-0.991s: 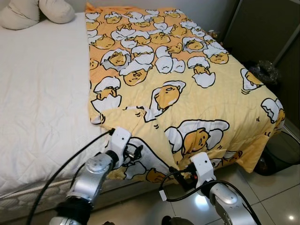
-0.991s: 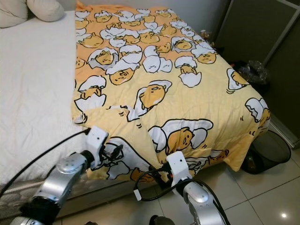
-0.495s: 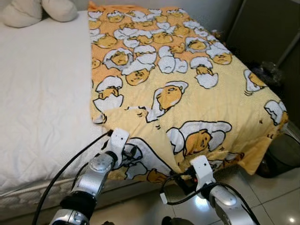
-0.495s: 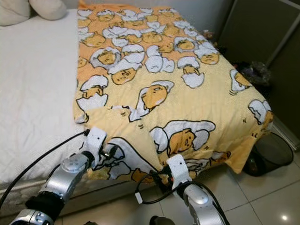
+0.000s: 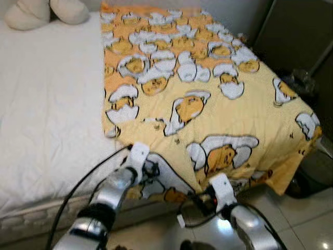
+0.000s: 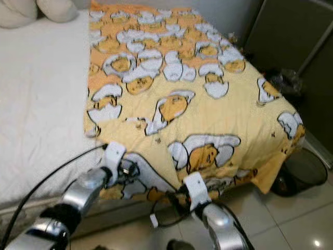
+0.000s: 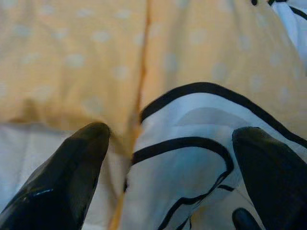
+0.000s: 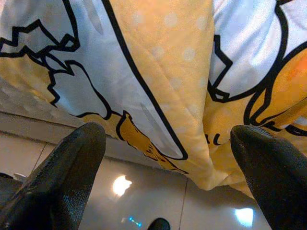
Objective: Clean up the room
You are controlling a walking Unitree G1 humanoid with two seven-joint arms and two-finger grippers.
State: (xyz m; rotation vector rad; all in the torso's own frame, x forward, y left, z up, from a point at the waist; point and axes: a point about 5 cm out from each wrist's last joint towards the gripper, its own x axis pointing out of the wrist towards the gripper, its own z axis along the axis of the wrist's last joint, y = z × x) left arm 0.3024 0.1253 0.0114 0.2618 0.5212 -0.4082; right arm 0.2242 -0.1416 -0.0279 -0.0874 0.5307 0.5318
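— Where's the blanket (image 5: pixel 208 99)?
— On the bed's (image 5: pixel 47 109) right half; long axis toward the pillows (image 5: pixel 47 11); near edge overhanging.
— Grippers?
— Left gripper (image 7: pixel 168 163) and right gripper (image 8: pixel 165 167) at that edge; fingers spread.

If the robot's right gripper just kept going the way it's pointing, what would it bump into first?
Most likely the yellow cartoon blanket: the right gripper points at its edge hanging off the bed, fingers open. Depth is hard to judge.

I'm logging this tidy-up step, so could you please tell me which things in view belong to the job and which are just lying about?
In the job:
- yellow blanket, spread over the bed's right half
- left gripper, open at the blanket's foot edge
- right gripper, open under its hanging corner

Lying about:
- pillows at the head of the white mattress
- dark bin on the floor
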